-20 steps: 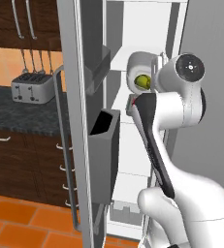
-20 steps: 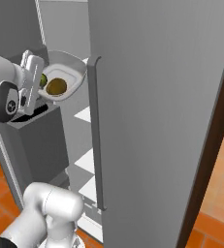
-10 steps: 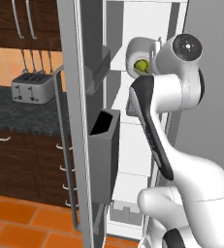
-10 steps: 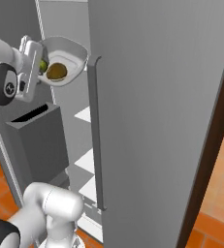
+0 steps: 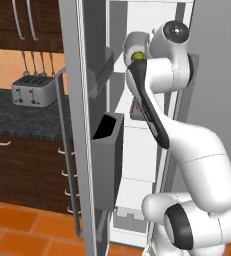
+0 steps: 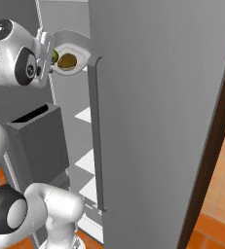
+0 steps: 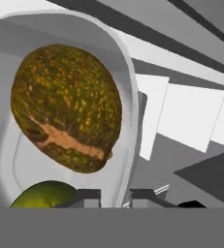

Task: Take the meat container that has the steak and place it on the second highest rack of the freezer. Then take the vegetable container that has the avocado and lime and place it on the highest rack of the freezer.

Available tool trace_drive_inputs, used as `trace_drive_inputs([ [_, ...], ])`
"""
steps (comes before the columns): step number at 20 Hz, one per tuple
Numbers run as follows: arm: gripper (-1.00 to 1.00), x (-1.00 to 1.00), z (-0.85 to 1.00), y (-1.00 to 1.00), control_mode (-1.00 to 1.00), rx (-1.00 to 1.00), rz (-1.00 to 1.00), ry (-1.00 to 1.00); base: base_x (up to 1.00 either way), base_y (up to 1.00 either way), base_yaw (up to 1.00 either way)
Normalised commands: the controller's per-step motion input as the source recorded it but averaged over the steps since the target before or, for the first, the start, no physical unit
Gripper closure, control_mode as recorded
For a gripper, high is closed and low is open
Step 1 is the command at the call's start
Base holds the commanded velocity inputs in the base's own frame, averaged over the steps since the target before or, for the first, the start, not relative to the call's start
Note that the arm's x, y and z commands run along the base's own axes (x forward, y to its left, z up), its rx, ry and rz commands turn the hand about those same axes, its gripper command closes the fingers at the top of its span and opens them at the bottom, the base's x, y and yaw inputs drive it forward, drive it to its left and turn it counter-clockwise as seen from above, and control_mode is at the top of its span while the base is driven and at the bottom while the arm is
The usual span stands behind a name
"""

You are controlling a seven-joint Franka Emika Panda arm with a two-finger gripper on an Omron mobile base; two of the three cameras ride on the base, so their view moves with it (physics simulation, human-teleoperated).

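High in front of the freezer [image 5: 152, 30], narrow fingers [image 7: 87, 198] pinch the white bowl's [image 6: 77, 46] rim — avocado [image 7: 67, 106], lime [image 7: 45, 193] inside.

We see the freezer [image 5: 152, 95] standing open, its white racks [image 6: 92, 163] stepping down one below another inside. On a middle rack sits a grey meat container [image 5: 136, 111] with a red steak [image 5: 136, 107], half hidden behind the arm. Beside the freezer, a dark speckled counter [image 5: 17, 117] carries a silver toaster [image 5: 33, 91]
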Motion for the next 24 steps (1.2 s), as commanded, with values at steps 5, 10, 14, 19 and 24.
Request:
trace_drive_inputs([
  [5, 1.00, 0.64, 0.01, -0.22, -1.00, 0.00, -0.07, 0.16, 0.00, 0.00, 0.00],
  [10, 1.00, 0.09, 0.08, -0.09, -1.00, -0.01, -0.02, 0.07, 0.00, 0.00, 0.00],
  [14, 1.00, -0.04, 0.11, 0.00, -1.00, -0.05, 0.05, 0.00, 0.00, 0.00, 0.00],
  [19, 1.00, 0.37, 0.02, -0.29, -1.00, 0.00, 0.00, 0.05, 0.00, 0.00, 0.00],
  [24, 1.00, 0.45, 0.00, -0.43, -1.00, 0.00, -0.09, 0.14, 0.00, 0.00, 0.00],
])
